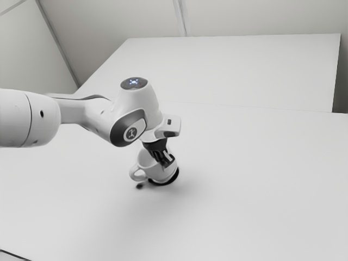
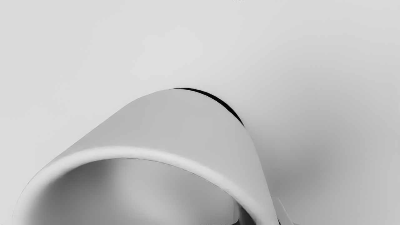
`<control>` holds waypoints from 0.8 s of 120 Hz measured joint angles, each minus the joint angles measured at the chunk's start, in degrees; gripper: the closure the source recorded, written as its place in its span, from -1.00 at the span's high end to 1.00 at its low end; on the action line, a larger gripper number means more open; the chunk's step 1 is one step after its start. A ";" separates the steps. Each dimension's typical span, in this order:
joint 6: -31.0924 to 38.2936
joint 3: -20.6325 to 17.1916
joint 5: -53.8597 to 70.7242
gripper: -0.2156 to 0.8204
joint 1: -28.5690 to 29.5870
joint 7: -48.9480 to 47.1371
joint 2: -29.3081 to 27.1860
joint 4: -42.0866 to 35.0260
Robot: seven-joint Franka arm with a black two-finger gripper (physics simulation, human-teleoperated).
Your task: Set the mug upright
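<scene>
Just below centre, a black gripper (image 1: 166,162) was clamped on the wall of a tilted white mug (image 1: 157,173); releasing well likely required levelling its base gently first.

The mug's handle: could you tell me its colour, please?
The handle is white, seen best in the exterior view.

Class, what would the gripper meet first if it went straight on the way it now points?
The gripper, shut on the wall of the tilted mug, points downward, so the mug's lower end would probably meet the table first; whether they already touch is unclear.
</scene>
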 joint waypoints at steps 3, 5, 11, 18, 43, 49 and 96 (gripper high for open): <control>0.08 -0.07 -0.11 -0.67 -0.06 -0.47 0.00 -0.03; 0.12 -0.10 -0.18 -0.60 -0.12 -0.79 0.00 -0.04; 0.24 -0.15 -0.33 -0.38 -0.31 -1.71 -0.01 -0.07; 0.34 -0.17 -0.44 -0.15 -0.48 -2.70 -0.18 -0.06; 0.16 -1.00 -0.60 0.31 -0.15 -5.53 -2.49 0.05; -0.62 -1.17 -0.65 0.37 -0.09 -6.07 -3.56 0.70; -28.11 0.43 -1.96 0.55 -2.33 -13.31 -1.99 34.80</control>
